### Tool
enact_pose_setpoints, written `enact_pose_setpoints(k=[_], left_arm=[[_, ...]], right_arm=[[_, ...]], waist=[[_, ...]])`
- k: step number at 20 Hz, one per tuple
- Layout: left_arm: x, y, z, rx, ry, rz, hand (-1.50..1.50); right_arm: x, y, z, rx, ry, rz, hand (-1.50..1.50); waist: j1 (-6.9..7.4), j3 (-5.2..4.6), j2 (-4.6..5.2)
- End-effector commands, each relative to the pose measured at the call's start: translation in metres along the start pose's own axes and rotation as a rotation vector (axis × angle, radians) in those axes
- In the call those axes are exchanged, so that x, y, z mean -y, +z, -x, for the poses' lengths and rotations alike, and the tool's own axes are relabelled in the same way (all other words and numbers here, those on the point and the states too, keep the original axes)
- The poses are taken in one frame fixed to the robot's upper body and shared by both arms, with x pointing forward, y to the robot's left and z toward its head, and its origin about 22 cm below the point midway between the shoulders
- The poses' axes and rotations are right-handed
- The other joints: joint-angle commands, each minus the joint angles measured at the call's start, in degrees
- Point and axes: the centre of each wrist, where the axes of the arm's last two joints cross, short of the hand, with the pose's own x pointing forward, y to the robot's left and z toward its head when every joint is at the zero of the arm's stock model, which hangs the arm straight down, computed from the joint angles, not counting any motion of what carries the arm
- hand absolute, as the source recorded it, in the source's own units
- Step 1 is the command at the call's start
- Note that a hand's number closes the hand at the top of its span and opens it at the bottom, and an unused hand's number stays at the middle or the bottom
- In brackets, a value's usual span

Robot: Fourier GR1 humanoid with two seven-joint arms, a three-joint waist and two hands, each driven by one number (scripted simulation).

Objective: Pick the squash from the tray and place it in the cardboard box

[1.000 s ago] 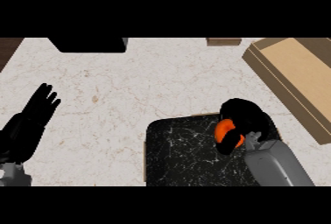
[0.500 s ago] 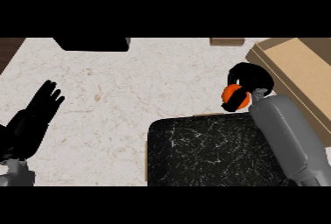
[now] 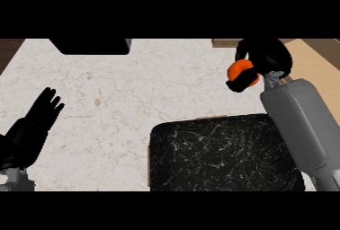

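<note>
Right hand (image 3: 266,56) grips the orange squash (image 3: 240,72) beyond the black tray (image 3: 219,157), apparently beside the cardboard box (image 3: 319,63); left hand (image 3: 33,128) rests open

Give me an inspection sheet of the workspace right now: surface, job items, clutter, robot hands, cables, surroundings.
Surface: pale marbled counter, bare in the middle.
Job's things: orange squash held above the counter, off the black tray; tray shows nothing in it; cardboard box at the right edge, partly hidden by the arm.
Clutter: dark object at the top edge, cut off; cannot tell what it is.
Robot hands: right robot hand curled round the squash; left robot hand open, resting at the left edge.
Cables: nothing seen.
Surroundings: a sliver of dark brown seen beyond the counter, top left.
</note>
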Motion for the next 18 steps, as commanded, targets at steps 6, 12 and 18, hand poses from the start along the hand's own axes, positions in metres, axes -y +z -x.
enact_pose_setpoints(k=[6, 12, 18], left_arm=[[-0.007, 0.003, -0.005, 0.01, -0.018, -0.028, 0.0], [-0.009, 0.003, -0.016, 0.009, -0.007, -0.002, 0.0], [-0.009, 0.003, 0.007, -0.013, 0.014, 0.009, 0.0]], right_arm=[[0.104, 0.033, -0.028, -0.122, -0.055, 0.346, 1.5], [0.131, 0.022, 0.01, -0.268, -0.052, 0.427, 1.5], [0.145, 0.028, 0.055, -0.305, -0.053, 0.412, 1.5]], waist=[[-0.2, -0.02, -0.08], [0.35, 0.01, 0.18], [-0.09, 0.0, 0.14]])
